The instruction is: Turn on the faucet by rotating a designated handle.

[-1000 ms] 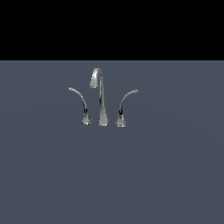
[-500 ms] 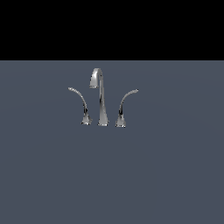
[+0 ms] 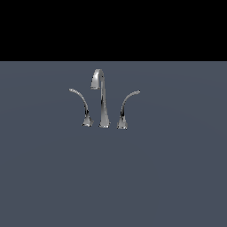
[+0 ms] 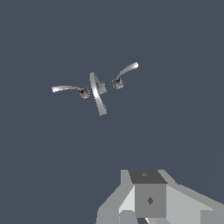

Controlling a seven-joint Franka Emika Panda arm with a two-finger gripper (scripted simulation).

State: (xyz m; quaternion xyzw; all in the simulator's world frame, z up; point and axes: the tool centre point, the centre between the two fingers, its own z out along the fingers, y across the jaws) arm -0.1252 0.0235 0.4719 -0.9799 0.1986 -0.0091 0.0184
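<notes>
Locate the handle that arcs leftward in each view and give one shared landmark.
Exterior view: handle stands on the exterior view's left of the faucet set, tip arcing outward.
Wrist view: handle, the longer, thinner lever beside the spout.
Shared landmark: the tall spout between both levers.

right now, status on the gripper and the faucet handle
Gripper well clear of the faucet, open or shut unclear. Handle untouched, tip arcing toward the exterior view's left. Nothing between them.
</notes>
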